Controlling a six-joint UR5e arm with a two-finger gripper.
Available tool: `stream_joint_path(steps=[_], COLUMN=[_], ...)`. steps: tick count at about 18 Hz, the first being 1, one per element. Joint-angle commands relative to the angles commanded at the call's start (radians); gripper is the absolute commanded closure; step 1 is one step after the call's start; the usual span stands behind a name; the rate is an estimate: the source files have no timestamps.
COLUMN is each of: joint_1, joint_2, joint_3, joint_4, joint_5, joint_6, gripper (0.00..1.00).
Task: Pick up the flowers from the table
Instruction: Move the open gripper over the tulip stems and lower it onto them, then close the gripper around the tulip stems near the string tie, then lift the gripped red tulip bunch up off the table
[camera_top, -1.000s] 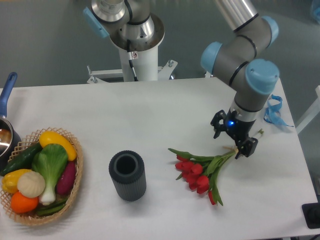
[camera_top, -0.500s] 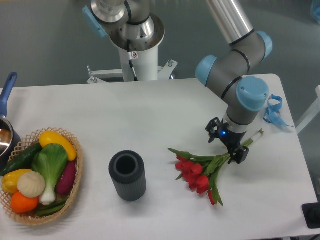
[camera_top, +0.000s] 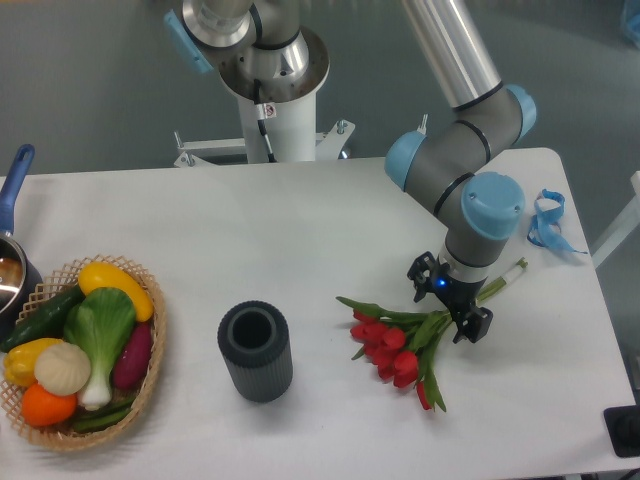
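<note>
The camera view showed the gripper (camera_top: 447, 308) low over the stems of the flowers (camera_top: 405, 340), its two dark fingers spread apart, one on each side of the green stems and leaves. The jaws stood released; whether the fingers touched the stems could not be told. A small blue light glowed on the gripper body just above the fingers.

The flowers lay flat on the table (camera_top: 330, 230), right of centre. The red heads pointed toward the lower left, the stems ran up to the right under the gripper, and the pale stem ends stuck out beyond it toward the table's right edge. One long leaf reached out to the left of the heads.

Above the gripper rose the arm (camera_top: 470, 170), with grey joints, light blue caps and a silver tube slanting up out of the top of the frame. Its white base (camera_top: 270, 70) stood behind the far edge of the table.

A dark ribbed cup (camera_top: 256, 351) stood upright on the table, left of the flowers and apart from them. At the left edge sat a woven basket (camera_top: 148, 370) filled with vegetables, and beside it a pot (camera_top: 12, 262) with a blue handle, cut off by the frame. A blue ribbon (camera_top: 548, 222) lay near the table's right edge.
</note>
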Motion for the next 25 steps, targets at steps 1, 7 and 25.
stream_joint_path(steps=[1, 7, 25], joint_1=[0.0, -0.002, 0.021], joint_2=[0.0, 0.0, 0.168], joint_3=[0.0, -0.002, 0.06], joint_4=[0.0, 0.005, -0.009], joint_5=[0.0, 0.0, -0.179], joint_6=[0.0, -0.006, -0.177], gripper=[0.01, 0.46, 0.78])
